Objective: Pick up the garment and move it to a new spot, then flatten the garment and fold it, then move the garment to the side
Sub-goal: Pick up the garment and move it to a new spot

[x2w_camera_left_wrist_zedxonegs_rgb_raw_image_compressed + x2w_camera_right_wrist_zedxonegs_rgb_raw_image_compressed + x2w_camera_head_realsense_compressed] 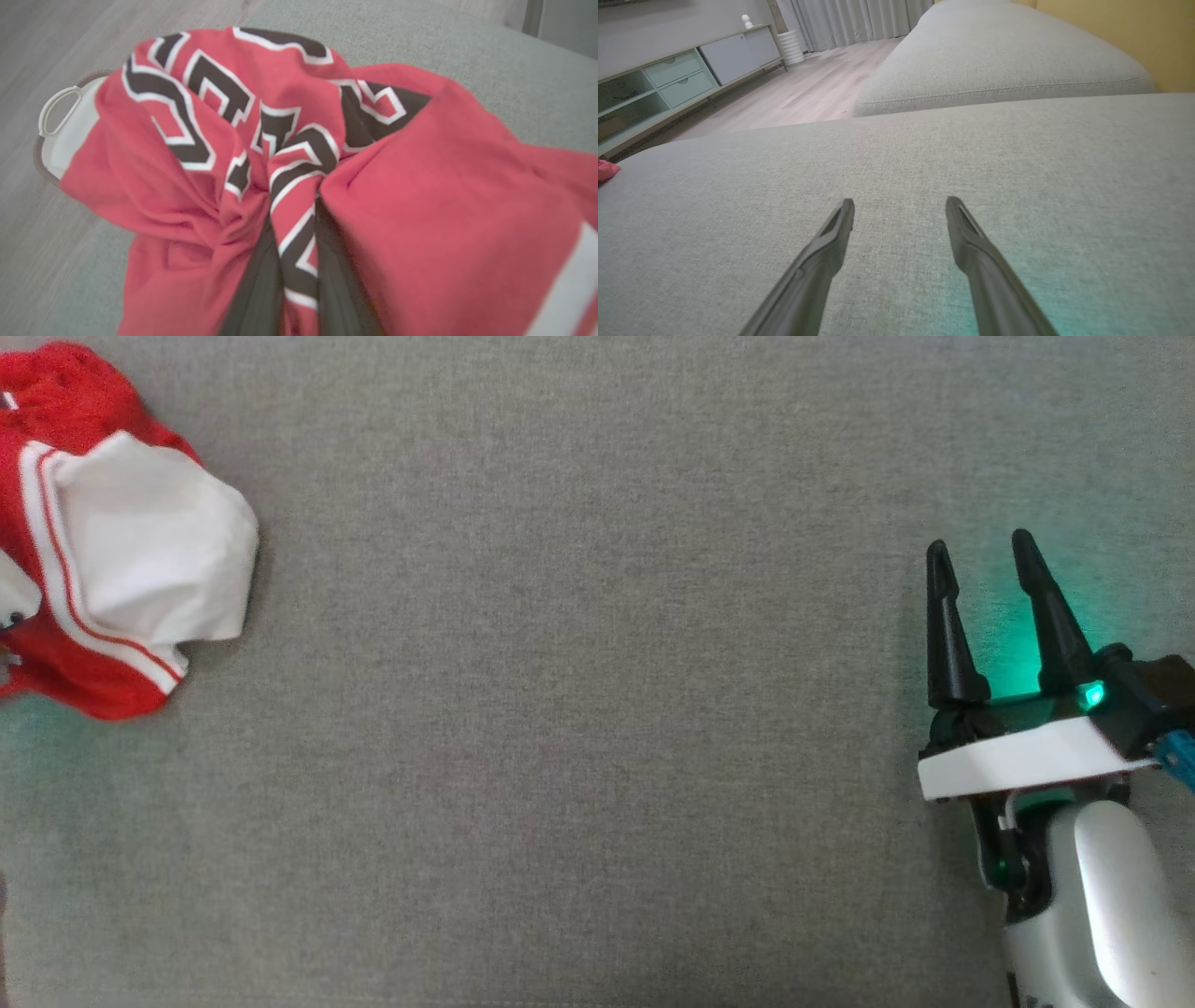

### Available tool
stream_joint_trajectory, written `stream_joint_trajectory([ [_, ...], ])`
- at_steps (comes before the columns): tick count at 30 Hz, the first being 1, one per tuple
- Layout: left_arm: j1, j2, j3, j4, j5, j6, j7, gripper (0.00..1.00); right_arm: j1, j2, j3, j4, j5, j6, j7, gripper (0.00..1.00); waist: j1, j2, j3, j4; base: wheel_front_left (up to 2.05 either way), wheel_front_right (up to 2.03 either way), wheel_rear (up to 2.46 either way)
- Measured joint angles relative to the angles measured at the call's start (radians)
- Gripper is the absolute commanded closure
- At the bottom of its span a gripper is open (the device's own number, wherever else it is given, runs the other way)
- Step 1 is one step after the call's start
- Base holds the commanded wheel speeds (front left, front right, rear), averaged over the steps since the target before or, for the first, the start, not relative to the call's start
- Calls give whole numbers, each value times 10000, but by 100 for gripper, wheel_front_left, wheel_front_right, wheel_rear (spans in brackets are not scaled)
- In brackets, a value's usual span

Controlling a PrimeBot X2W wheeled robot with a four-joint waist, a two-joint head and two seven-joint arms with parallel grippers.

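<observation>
At the left edge of the head view lies the garment (112,551), a crumpled red cloth jersey with a white sleeve part and white stripes, on the wide grey woven sofa cushion (597,756). In the left wrist view the left pincer (295,233) is clenched on the garment: its two dark fingers (254,289) stand close together with a fold of red cloth, printed with dark white-edged letters, pinched between them. More cloth bulges on both sides and hides the fingertips. Behind the garment, past the cushion's edge, a white container with a loop handle (58,119) stands on the pale wooden floor (37,37), partly covered by the cloth. The right pincer (980,546) is well apart from the garment, over the right side of the cushion, released, its jaws wide; a green light glows on its wrist and on the fabric beside it. Further away the right wrist view shows a second grey cushion (999,60), a low pale cabinet with drawers (682,74), grey curtains (859,18) and a yellow wall (1120,32).
</observation>
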Motion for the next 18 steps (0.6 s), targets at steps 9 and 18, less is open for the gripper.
stream_joint_trajectory([
  [9,-219,750,-238,-700,345,-711,-832,100,75,4,115,961,694,0,-581,0,-4,1,-1461,43,0,0,0],
  [18,-2535,-136,-1484,-2600,-184,-1680,-1078,100,946,15,278,1814,1356,0,-961,0,-7,1,-3781,-60,0,0,0],
])
